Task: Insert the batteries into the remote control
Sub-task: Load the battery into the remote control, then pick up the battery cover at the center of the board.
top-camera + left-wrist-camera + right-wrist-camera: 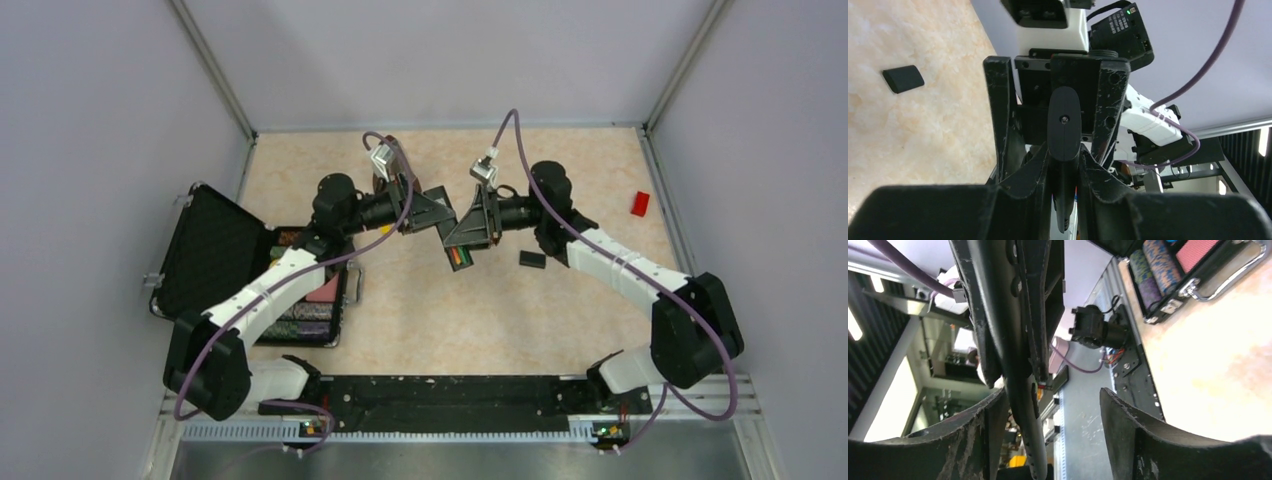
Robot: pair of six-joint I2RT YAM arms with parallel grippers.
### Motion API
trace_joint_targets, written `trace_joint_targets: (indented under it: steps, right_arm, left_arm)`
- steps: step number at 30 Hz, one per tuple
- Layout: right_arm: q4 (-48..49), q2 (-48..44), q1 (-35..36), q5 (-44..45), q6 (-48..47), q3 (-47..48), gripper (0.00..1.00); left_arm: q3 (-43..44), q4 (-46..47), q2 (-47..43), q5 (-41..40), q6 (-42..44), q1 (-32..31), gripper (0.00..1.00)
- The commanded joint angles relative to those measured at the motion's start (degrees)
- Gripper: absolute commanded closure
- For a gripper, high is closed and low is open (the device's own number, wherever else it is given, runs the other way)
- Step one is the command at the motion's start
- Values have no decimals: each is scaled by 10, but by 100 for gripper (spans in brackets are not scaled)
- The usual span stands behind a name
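The remote control [459, 256] is held in the air between the two grippers. A green and red strip of batteries [461, 259] shows in its lower end. My left gripper [441, 219] is shut on the remote; in the left wrist view [1064, 160] both fingers press its narrow black body [1064, 125] seen end-on. My right gripper [470, 242] is open. In the right wrist view [1052, 400] its jaws stand wide apart, and the remote [1027, 415] hangs next to its left finger [990, 415], apart from the right finger.
A small black cover piece [532, 259] lies on the table right of the grippers and shows in the left wrist view [903, 78]. A red block [640, 203] lies far right. An open black case [215, 250] with chips stands at the left.
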Motion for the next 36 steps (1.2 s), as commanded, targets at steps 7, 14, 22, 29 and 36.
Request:
trace_joint_targets:
  steps: [7,14,22,29,36]
  right_arm:
    - [-300,-92,-78,265,-108,62,32]
    - [-520,-63,-96,556,76,44,57]
    - [-641,-7,-96,805,209,106,19]
    - [-703,71,-119,822,297,140,18]
    - [-729,155,-124,777,355,153,20]
  left_arm:
    - [-13,-116,-56,-127,125,50,100]
    - [8,-266,-82,-238,259,65,100]
    - [12,-286,-74,-259,305,82,100]
    - [18,-277,-48,-247,320,101,100]
    - [35,-278,-19,-226,331,121,100]
